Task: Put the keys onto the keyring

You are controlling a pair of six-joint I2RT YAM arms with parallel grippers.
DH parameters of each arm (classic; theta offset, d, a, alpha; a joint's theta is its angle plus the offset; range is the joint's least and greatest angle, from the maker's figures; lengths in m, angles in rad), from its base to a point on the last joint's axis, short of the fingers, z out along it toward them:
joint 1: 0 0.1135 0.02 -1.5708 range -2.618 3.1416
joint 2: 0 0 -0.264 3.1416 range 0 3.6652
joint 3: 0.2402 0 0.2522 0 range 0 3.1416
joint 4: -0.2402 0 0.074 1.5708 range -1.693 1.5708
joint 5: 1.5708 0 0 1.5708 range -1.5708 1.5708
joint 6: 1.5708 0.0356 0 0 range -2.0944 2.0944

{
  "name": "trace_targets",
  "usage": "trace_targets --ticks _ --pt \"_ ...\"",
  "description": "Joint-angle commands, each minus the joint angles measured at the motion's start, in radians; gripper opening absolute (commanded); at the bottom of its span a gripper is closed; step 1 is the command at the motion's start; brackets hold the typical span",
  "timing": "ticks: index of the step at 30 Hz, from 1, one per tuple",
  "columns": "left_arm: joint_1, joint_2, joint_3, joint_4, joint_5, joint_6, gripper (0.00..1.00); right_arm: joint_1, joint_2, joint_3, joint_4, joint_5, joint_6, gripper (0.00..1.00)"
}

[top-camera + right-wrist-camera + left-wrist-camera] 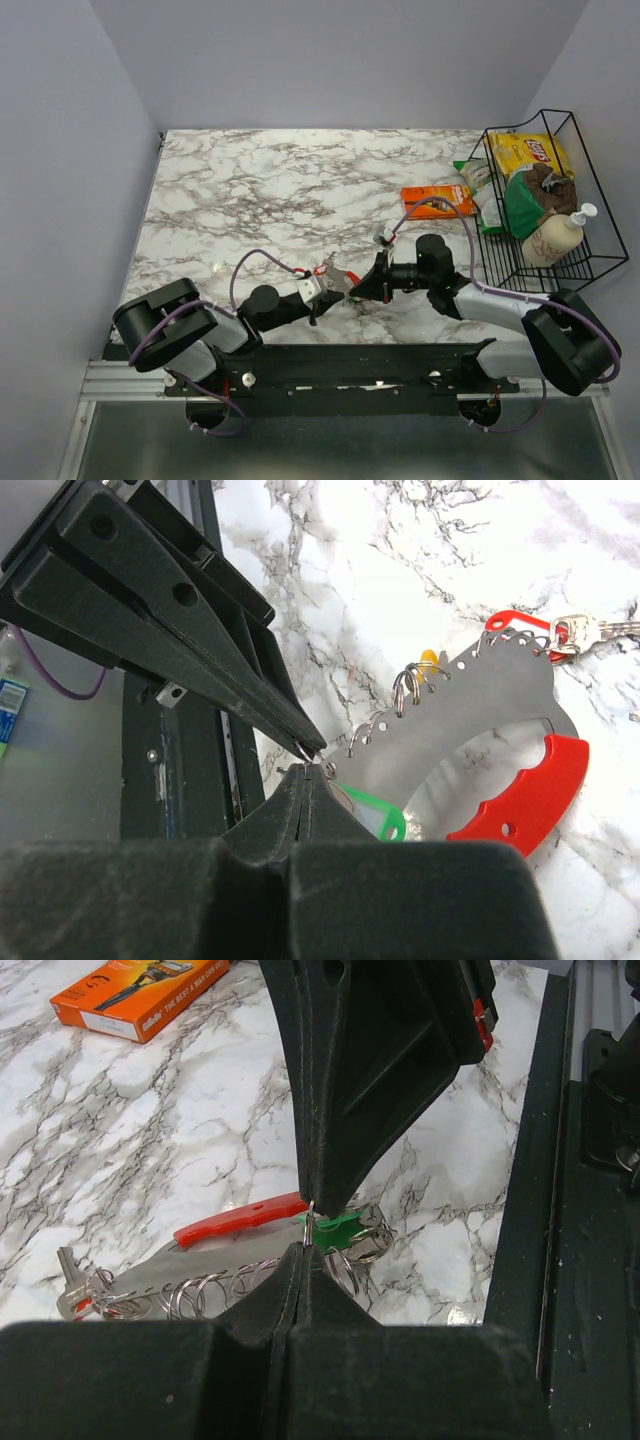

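Marble-patterned table (260, 190) carries both arms, which meet tip to tip near its front edge. The left hand (330, 292) has its fingers (290, 1290) pressed together, with no gap showing in its own wrist view. The right hand (356, 290) is likewise pressed together, and its fingers (350, 1080) come down from above in the left wrist view. The keyring (310, 1215), a thin metal loop, sits right at the point where the two tips meet. It touches both, but I cannot tell which hand actually pinches it.

Just behind the tips lies a curved grey metal plate (480, 710) with a red grip (530, 790), resting on the table. A row of small wire rings (410, 685) hangs along its edge. The keys cluster around this plate: a green-headed key (375, 810) lies just beside the tips, a yellow head (430, 660) peeks out by the rings, and silver keys (590, 630) lie at the far end of the plate.

Farther back, an orange packet (435, 200) lies flat, near a black wire basket (590, 180) holding a yellow chip bag (525, 152) and a pump bottle (555, 238)
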Motion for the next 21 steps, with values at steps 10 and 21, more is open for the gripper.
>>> trace_targets --ticks 10,21 --pt "-0.011 -0.053 -0.03 0.373 0.008 -0.034 0.0 -0.003 0.011 -0.014 0.075 0.036 0.003 0.01" --pt "-0.019 -0.073 -0.036 0.373 0.025 -0.028 0.0 -0.003 0.046 0.0 0.065 0.042 0.004 0.01"
